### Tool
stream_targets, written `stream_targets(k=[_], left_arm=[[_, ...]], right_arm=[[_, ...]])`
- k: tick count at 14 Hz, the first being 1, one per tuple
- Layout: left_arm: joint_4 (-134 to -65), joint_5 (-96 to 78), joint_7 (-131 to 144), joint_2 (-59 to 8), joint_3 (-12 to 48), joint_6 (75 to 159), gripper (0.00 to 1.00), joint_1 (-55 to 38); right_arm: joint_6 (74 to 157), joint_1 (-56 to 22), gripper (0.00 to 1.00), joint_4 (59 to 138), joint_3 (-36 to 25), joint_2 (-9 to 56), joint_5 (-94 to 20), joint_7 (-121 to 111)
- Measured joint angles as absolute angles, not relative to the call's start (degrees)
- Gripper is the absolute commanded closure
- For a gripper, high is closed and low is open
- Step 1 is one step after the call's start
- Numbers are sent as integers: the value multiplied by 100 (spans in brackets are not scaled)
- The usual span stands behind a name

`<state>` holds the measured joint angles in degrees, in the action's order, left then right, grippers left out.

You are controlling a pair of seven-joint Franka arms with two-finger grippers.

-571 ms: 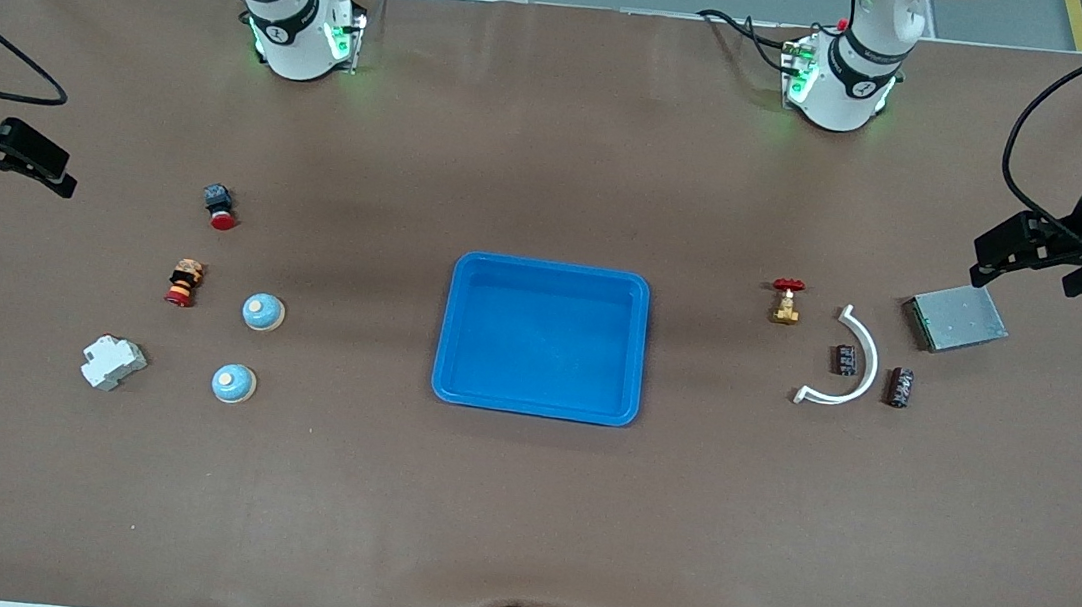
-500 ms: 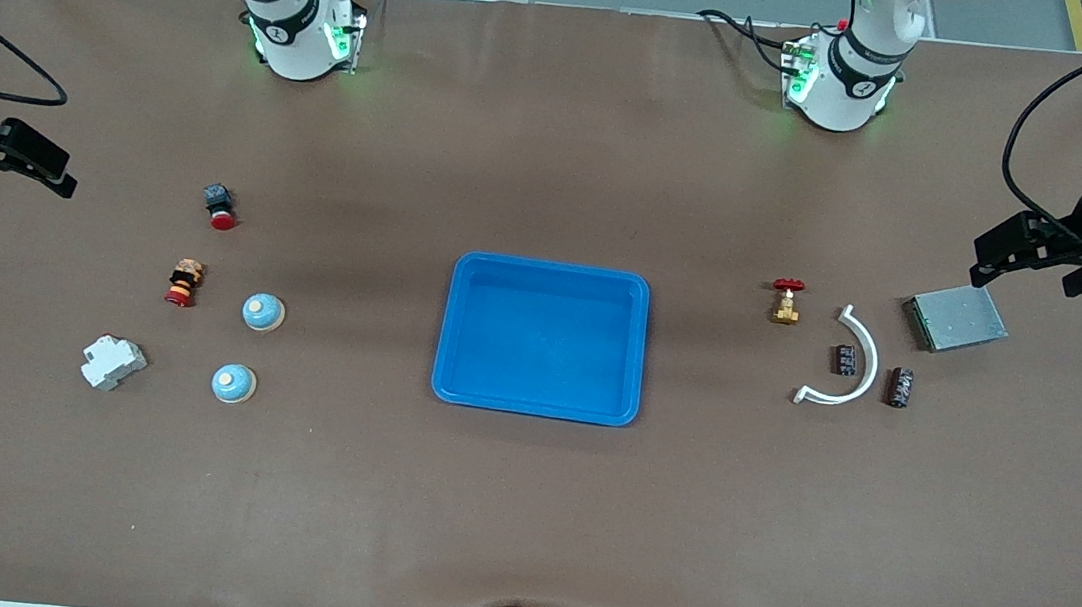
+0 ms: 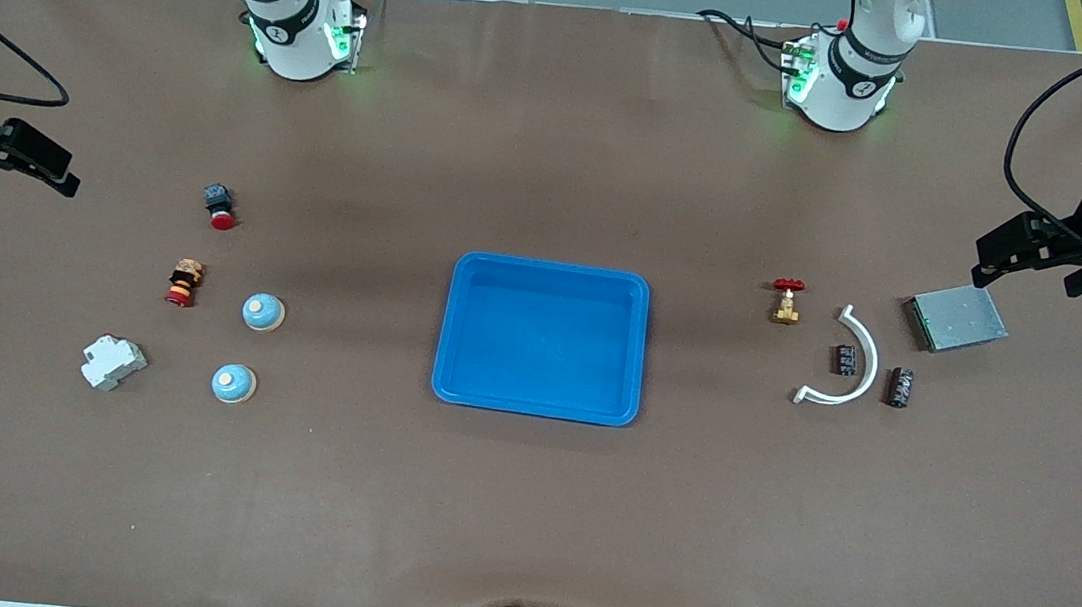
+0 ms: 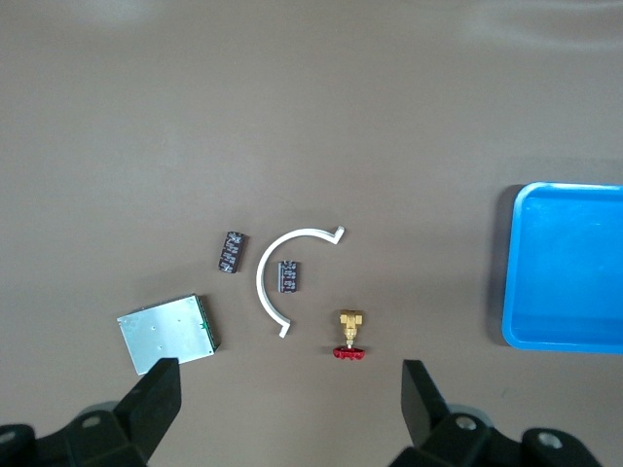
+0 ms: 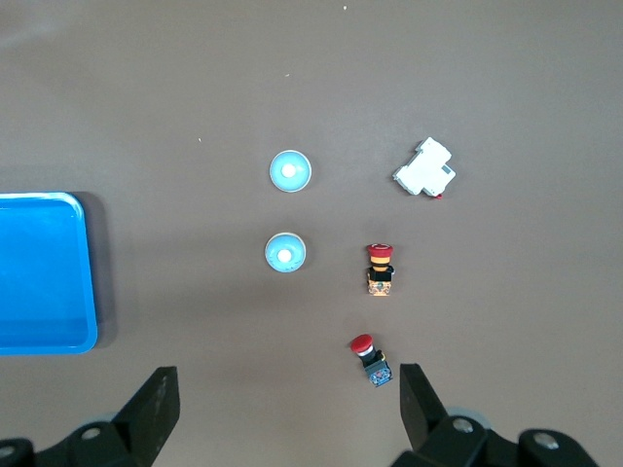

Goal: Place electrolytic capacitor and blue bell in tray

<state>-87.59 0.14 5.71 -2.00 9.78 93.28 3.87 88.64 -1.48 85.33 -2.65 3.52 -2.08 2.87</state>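
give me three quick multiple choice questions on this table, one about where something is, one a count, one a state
1. Where does the inner capacitor lie?
A. in the tray
B. inside the curve of the white arc piece
C. on the grey metal box

2. How many blue bells are on the table?
A. one
B. two
C. three

3. What does the tray hold?
A. nothing
B. a bell
C. a capacitor

Answers: 1 B, the arc bends around it, with the outer capacitor beside the arc. 2 B, one bell and a nearer bell show toward the right arm's end. 3 A, only bare blue floor shows; the left gripper and right gripper are both open.
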Motion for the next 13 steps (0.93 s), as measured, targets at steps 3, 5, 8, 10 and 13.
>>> stream_targets(k=[3, 5, 8, 10, 13], left_arm=[[-8762, 14, 571, -341, 956, 9322, 0, 398], [-8763, 14, 571, -484, 937, 9322, 0, 415], [-8764, 14, 571, -731, 901, 9324, 0, 440], [-8765, 15, 571, -923, 859, 9329, 0, 446], [-8771, 15, 554, -1324, 852, 9448, 0, 449]], right_arm=[[8871, -148, 0, 8589, -258, 353, -211, 287], [8930, -149, 0, 8664, -250, 355, -215, 287], [9371, -156, 0, 9099, -220, 366, -225, 294], [9905, -159, 0, 9650, -207, 375, -226, 311], [10652, -172, 0, 10440, -200, 378, -228, 313]])
